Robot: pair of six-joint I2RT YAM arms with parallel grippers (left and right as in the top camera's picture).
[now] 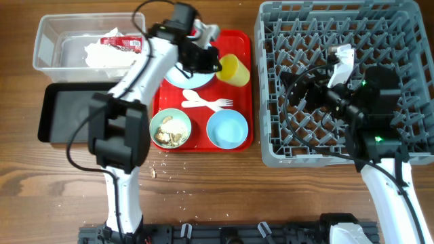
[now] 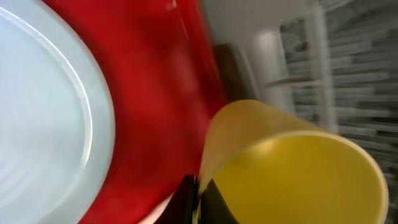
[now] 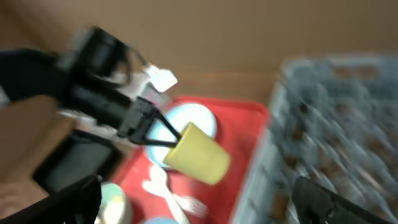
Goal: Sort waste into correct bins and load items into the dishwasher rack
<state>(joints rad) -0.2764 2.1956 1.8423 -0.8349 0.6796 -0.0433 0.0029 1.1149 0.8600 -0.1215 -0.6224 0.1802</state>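
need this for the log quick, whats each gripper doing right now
left gripper: closed on the yellow cup
right gripper: open, holding nothing

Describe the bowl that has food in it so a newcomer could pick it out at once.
Find the red serving tray between the black tray and the big grey rack. Two bowls sit along its edge nearest the robot bases; the target bowl is the one on the black tray's side. It alone holds brownish-white scraps; its twin is empty.
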